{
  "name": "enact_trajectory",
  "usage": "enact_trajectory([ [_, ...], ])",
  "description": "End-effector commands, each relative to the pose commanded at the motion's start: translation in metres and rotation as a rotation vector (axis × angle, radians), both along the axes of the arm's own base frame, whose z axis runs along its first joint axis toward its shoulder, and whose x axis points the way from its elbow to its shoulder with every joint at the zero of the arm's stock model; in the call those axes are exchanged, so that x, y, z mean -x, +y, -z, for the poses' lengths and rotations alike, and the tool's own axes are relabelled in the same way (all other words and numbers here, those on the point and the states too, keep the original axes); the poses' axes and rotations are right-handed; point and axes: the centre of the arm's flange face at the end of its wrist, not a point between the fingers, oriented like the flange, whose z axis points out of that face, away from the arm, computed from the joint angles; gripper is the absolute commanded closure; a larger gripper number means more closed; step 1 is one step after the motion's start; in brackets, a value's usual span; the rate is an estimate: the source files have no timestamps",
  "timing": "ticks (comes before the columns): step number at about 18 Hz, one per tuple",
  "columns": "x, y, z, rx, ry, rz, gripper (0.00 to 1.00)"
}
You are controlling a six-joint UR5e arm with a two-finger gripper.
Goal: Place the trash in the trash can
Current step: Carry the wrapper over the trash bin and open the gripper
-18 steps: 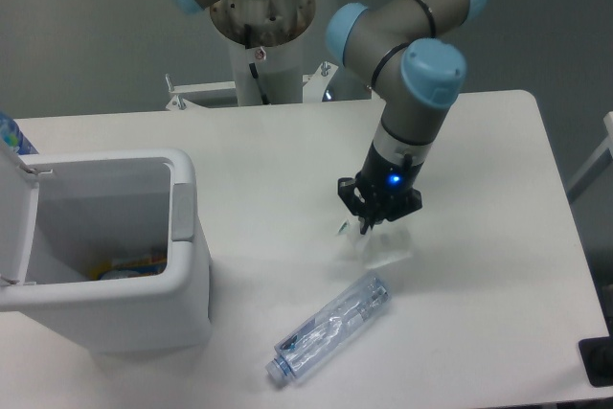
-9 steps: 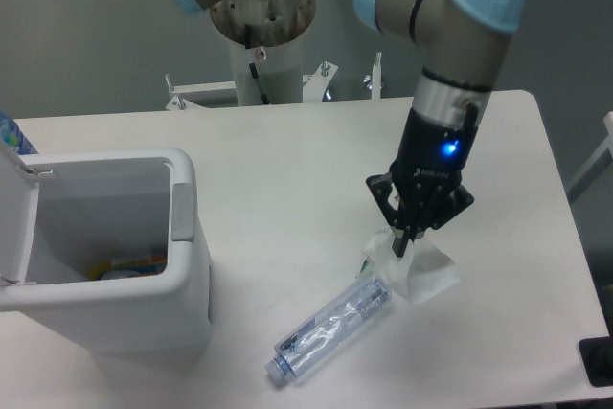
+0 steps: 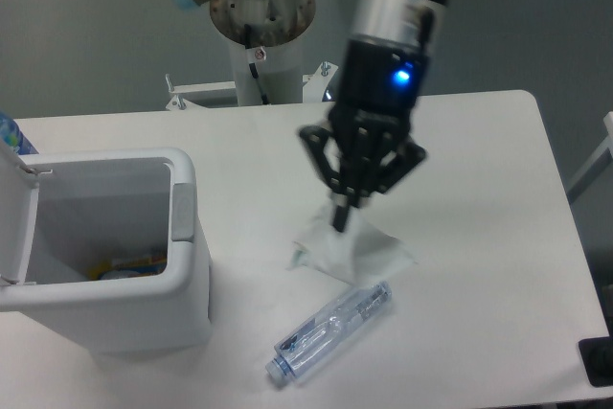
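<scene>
Directly below the hand [image 3: 342,222], pinched between its closed fingertips, hangs the crumpled clear wrapper [image 3: 350,253], lifted above the white table [image 3: 479,198]. The open trash can [image 3: 105,246] stands well off to the hand's left in the picture. The squashed bottle [image 3: 330,330] lies below the wrapper, long axis diagonal.

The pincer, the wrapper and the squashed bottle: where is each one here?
pincer [image 3: 342,219], fixed camera, closed fingertips.
wrapper [image 3: 356,254], fixed camera, middle of the clear sheet hanging from the pincer.
squashed bottle [image 3: 330,330], fixed camera, mid-body.
</scene>
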Motion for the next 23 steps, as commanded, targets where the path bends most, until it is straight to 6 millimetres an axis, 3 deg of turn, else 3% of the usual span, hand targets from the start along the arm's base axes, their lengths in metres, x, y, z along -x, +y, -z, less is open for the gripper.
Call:
enact_trajectory([
  [3,-0.05,0.017,0.002,0.004,0.002,0.083,0.92],
  [7,-0.1,0.039,0.011,0.012,-0.002,0.176,0.92],
  [13,-0.143,0.06,0.048,0.09,0.011,0.251,0.92],
  [17,-0.152,0.068,0.071,0.131,0.006,0.275,0.9],
  [21,-0.163,0.074,0.082,0.147,-0.007,0.296,0.89],
  [23,-0.166,0.074,0.081,0.146,-0.006,0.3,0.79],
])
